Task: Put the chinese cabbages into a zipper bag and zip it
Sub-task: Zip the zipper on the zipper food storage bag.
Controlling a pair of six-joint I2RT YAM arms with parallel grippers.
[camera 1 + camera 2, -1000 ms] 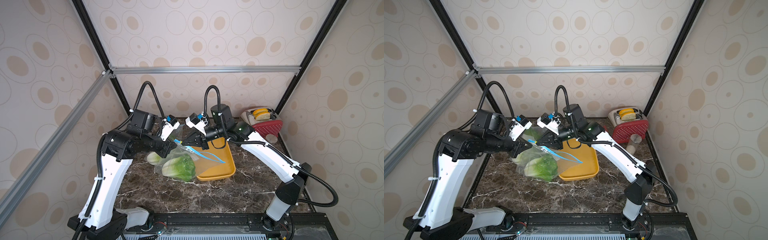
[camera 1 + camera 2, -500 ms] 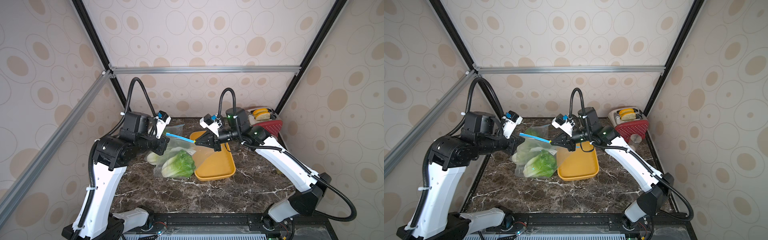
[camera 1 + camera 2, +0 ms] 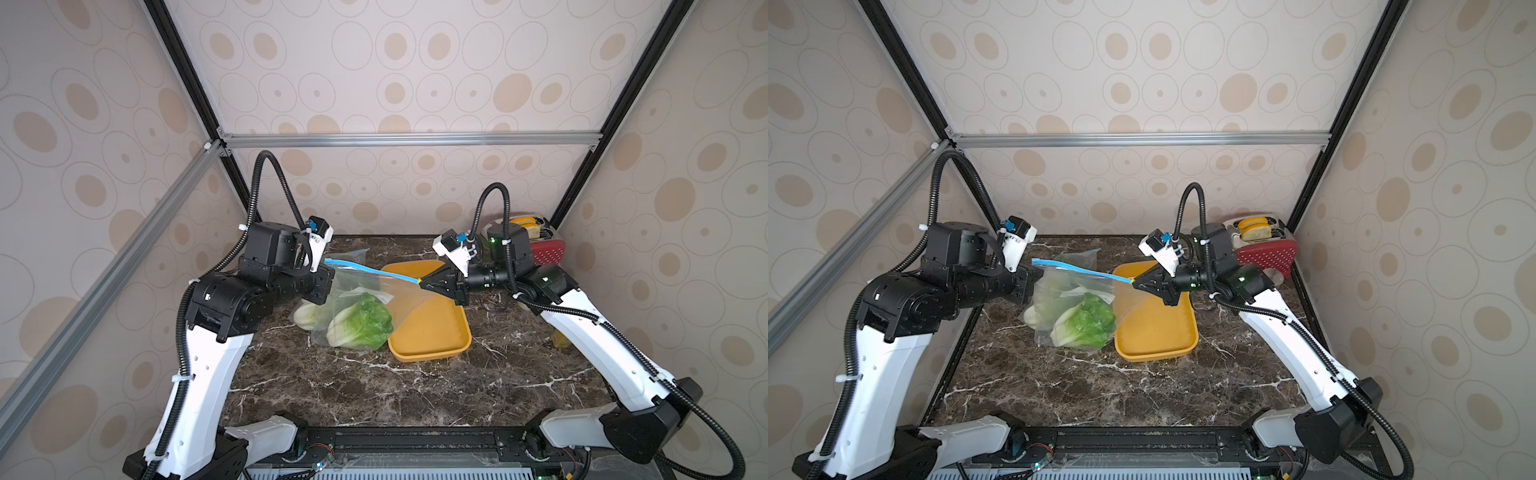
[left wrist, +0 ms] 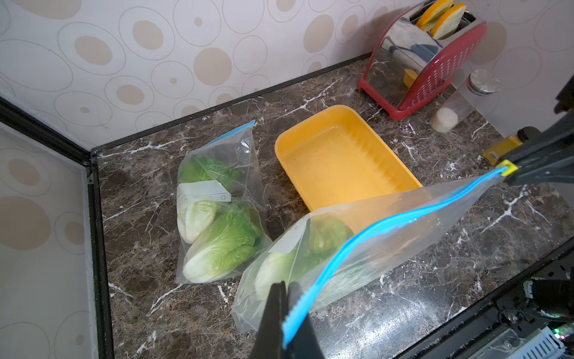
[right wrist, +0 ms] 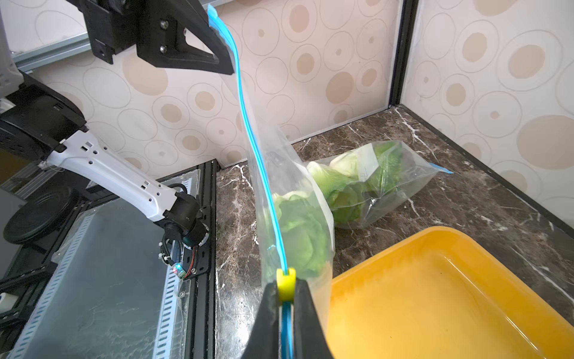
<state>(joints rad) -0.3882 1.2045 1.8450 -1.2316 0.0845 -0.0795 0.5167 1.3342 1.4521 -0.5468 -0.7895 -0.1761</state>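
1. one dark marble table (image 3: pixel 374 395) carries everything, with a red toaster (image 3: pixel 548 249) standing in its far right corner.
2. a yellow tray (image 3: pixel 432 332) lies near the middle of the table.
3. a clear zipper bag (image 3: pixel 365 286) is stretched above the table between the two arms. its blue zip strip (image 3: pixel 374 270) runs as one line from pincer to pincer, and its lower end reaches the table just beside the tray.
4. a second bag (image 4: pixel 217 174) lies flat on the table behind it, toward the far left corner.
5. the chinese cabbages (image 3: pixel 361 322) are bagged: one green head sits low in the held zipper bag, and more lie in the second bag.
6. the left pincer (image 4: pixel 287 298) is pressed together, pinching one end of the zip strip.
7. the right pincer (image 5: pixel 285 298) is clamped on the opposite end, around the small yellow slider (image 5: pixel 285 279).
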